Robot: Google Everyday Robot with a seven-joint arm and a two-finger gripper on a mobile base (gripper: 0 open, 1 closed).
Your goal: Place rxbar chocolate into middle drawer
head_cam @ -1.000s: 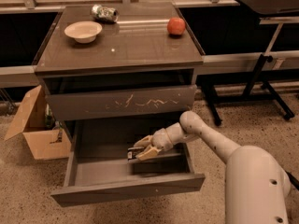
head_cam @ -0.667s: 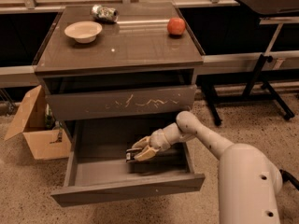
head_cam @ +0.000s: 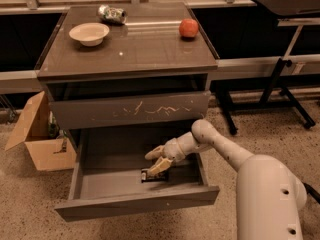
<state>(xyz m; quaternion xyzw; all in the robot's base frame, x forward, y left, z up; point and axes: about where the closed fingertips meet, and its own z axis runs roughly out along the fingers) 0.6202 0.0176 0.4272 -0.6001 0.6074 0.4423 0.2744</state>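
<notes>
The middle drawer (head_cam: 137,202) is pulled open, with a smooth grey front and a plain grey box inside. The rxbar chocolate (head_cam: 153,175), a small flat black bar with pale markings, lies on the drawer floor near the front, right of centre. My gripper (head_cam: 156,161) reaches into the drawer from the right and sits just above the bar. Its two pale fingers (head_cam: 153,154) are spread apart, and the lower one hangs over the bar's top edge. It holds nothing.
Above the open drawer is a shut grey drawer front with pale scratches (head_cam: 131,111). On the cabinet top stand a white bowl (head_cam: 89,33), a silver can (head_cam: 112,14) and a red apple (head_cam: 188,28). A cardboard box (head_cam: 36,134) sits on the floor at left, and a black stand (head_cam: 282,59) at right.
The gripper held the bar low inside the drawer. Now the bar lies on the drawer floor and the fingers have spread apart above it.
</notes>
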